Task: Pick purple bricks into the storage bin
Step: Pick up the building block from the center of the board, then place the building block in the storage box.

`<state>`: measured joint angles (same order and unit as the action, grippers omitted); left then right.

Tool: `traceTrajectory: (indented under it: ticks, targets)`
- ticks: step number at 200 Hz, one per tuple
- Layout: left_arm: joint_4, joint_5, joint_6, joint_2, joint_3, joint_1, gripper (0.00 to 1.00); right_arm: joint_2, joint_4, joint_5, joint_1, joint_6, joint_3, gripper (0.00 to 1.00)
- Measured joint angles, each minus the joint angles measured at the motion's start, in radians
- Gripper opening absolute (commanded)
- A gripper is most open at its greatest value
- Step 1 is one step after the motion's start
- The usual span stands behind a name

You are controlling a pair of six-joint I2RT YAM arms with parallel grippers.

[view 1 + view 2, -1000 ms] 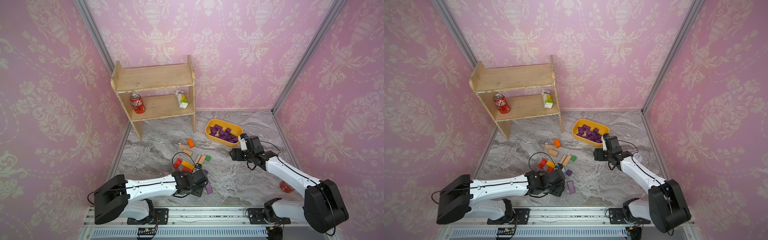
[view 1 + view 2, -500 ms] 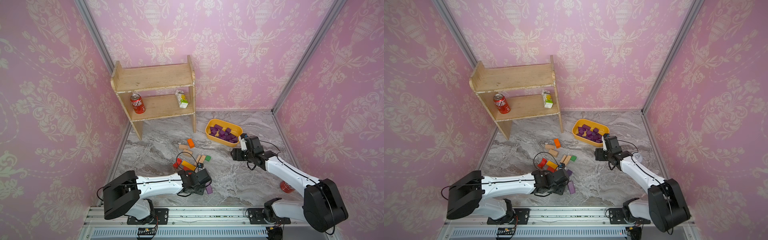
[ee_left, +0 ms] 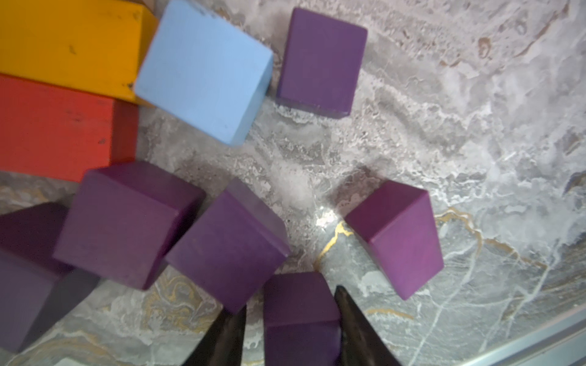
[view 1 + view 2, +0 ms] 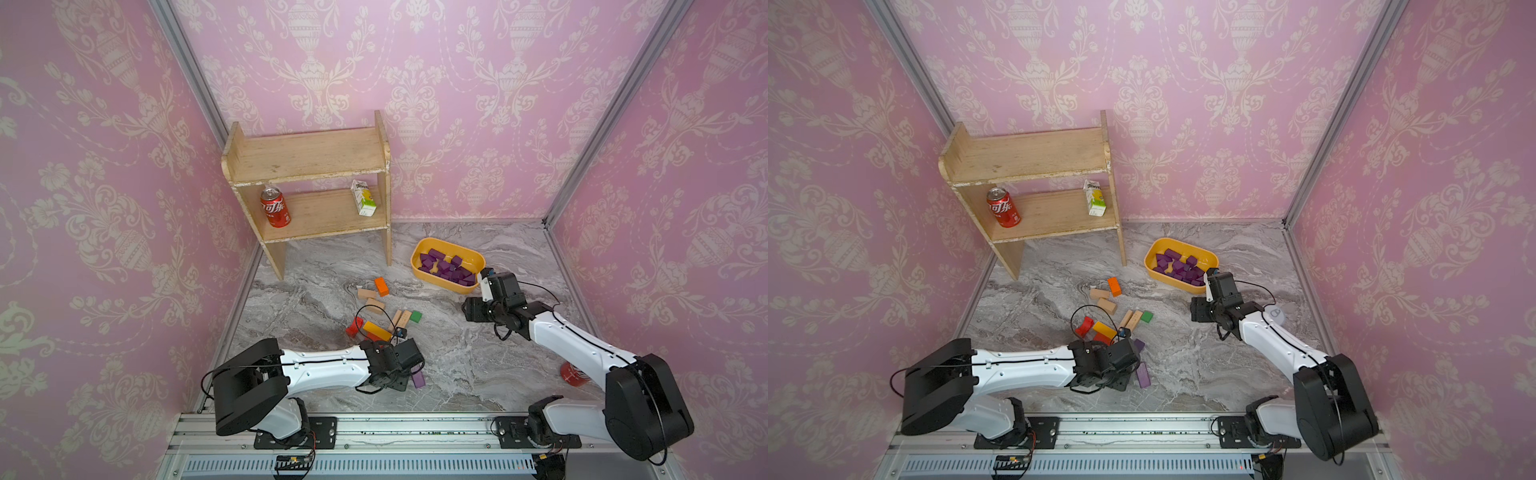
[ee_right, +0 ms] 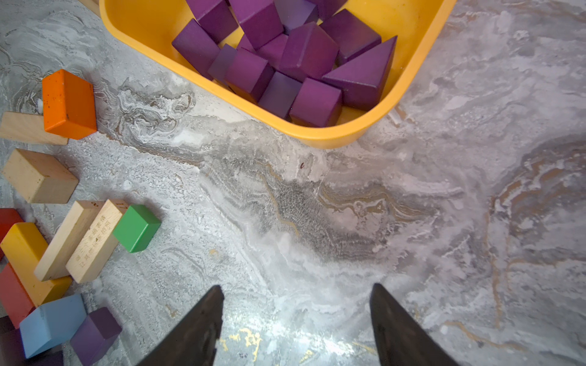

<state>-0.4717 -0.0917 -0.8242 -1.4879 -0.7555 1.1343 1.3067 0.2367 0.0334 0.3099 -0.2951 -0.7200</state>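
Several purple bricks [image 5: 304,54] lie piled in the yellow storage bin [image 4: 415,259] [image 5: 317,136]. More purple bricks [image 3: 320,60] [image 3: 396,234] [image 3: 228,244] lie loose on the marble, and a purple bar [image 4: 419,379] [image 4: 1143,375] lies beside my left gripper [image 4: 399,374]. In the left wrist view that gripper [image 3: 290,301] stands narrowly open around one purple brick [image 3: 299,304]. One finger touches the brick and a thin strip of marble shows by the other. My right gripper [image 5: 297,286] [image 4: 467,309] hangs open and empty over bare marble just in front of the bin.
A wooden shelf [image 4: 307,158] at the back left holds a red can [image 4: 275,206] and a carton [image 4: 363,198]. Orange [image 4: 381,286], green [image 4: 416,317], tan [image 4: 368,294], blue [image 3: 206,69], yellow [image 3: 69,44] and red [image 3: 54,126] blocks lie mid-table. A red can [image 4: 573,372] sits under the right arm.
My left gripper has shifted slightly right, toward the purple bar, and its jaws have narrowed around a purple brick. The right arm has barely moved.
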Motion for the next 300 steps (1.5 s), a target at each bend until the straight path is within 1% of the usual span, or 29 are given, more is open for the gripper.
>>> traceTrajectory:
  ticks: [20, 31, 62, 81, 103, 125, 142, 160, 184, 188, 225, 274, 290, 300]
  targets:
    - [-0.008, -0.001, 0.008, -0.005, -0.003, 0.0, 0.27, 0.0, 0.0, -0.001, 0.0, 0.0, 0.0, 0.73]
    - [-0.008, 0.0, 0.015, -0.005, -0.005, 0.0, 0.25, 0.0, 0.0, -0.001, 0.0, 0.0, 0.0, 0.73]
    - [-0.031, -0.005, 0.031, 0.002, -0.016, -0.005, 0.25, 0.0, 0.0, -0.004, 0.0, 0.0, 0.0, 0.73]
    - [-0.061, -0.016, 0.062, 0.023, -0.049, -0.024, 0.25, 0.0, -0.003, -0.004, 0.0, 0.0, 0.0, 0.75]
    - [-0.076, -0.029, 0.124, 0.042, -0.127, -0.07, 0.25, 0.009, -0.011, -0.006, 0.0, -0.002, 0.001, 0.81]
    - [-0.061, -0.031, 0.198, 0.043, -0.226, -0.128, 0.26, 0.013, -0.021, -0.007, 0.0, -0.004, 0.017, 0.82]
    - [-0.037, -0.031, 0.257, 0.031, -0.311, -0.177, 0.26, 0.013, -0.023, -0.007, 0.0, -0.004, 0.031, 0.84]
    - [-0.002, -0.031, 0.32, -0.02, -0.419, -0.219, 0.26, 0.013, -0.024, -0.007, 0.0, -0.004, 0.039, 0.89]
    - [0.059, -0.02, 0.395, -0.14, -0.574, -0.264, 0.26, 0.011, -0.027, -0.011, 0.0, -0.01, 0.047, 0.99]
    - [0.065, -0.016, 0.403, -0.158, -0.595, -0.269, 0.26, 0.011, -0.029, -0.013, 0.0, -0.008, 0.048, 1.0]
    - [0.087, 0.023, 0.477, -0.36, -0.796, -0.331, 0.25, 0.0, -0.051, -0.025, -0.001, -0.016, 0.069, 1.0]
    - [0.083, 0.055, 0.519, -0.533, -0.959, -0.38, 0.24, -0.003, -0.071, -0.028, -0.007, -0.019, 0.079, 1.0]
    - [0.076, 0.061, 0.534, -0.583, -1.017, -0.389, 0.27, 0.001, -0.078, -0.021, -0.008, -0.02, 0.079, 1.0]
    - [0.069, 0.061, 0.546, -0.615, -1.059, -0.393, 0.32, 0.006, -0.083, -0.014, -0.008, -0.02, 0.079, 1.0]
